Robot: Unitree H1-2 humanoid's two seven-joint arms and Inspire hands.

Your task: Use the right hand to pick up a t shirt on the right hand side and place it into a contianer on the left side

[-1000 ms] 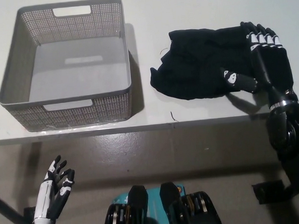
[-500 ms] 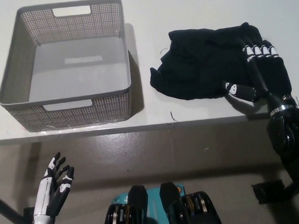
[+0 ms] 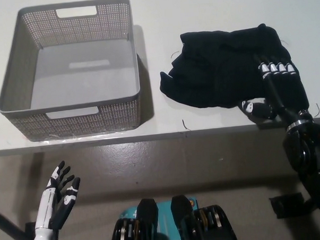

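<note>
A black t-shirt [image 3: 216,69] lies crumpled on the right part of the white table [image 3: 165,122]. My black right hand [image 3: 278,88] sits on the shirt's near right corner. Its fingers [image 3: 274,69] lie extended over the cloth and its thumb [image 3: 253,107] is at the near hem, so the hand is not closed on the fabric. The shirt still rests on the table. A grey perforated basket [image 3: 127,108] stands on the left part of the table with nothing in it. My white left hand [image 3: 60,199] hangs open below the table's front edge at the lower left.
The table's front edge [image 3: 150,137] runs across the middle of the picture, with grey floor [image 3: 204,166] below it. A short dark thread [image 3: 185,124] lies on the table near the shirt. A bare strip of table separates basket and shirt.
My right hand has drawn back toward the table's front edge and has lowered onto the shirt, its fingers still open over the near right corner. The left hand barely moved.
</note>
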